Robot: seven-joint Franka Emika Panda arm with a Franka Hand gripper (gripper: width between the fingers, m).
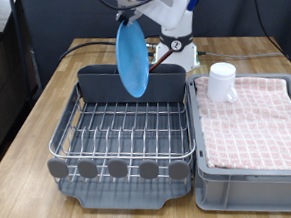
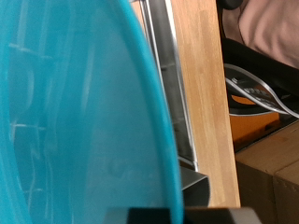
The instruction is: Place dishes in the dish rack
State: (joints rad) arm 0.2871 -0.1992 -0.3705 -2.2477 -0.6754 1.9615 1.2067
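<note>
A light-blue plate hangs on edge above the back of the dish rack, just over the tall grey utensil compartment. My gripper is shut on the plate's top rim. In the wrist view the plate fills most of the picture and the fingertips show at the bottom edge. A white mug stands on the pink checked cloth in the bin at the exterior view's right. The spoon is out of view.
The grey bin with the pink cloth sits right beside the rack. Grey round discs line the rack's front edge. The wooden table shows at the exterior view's left, and a black pole at its top left.
</note>
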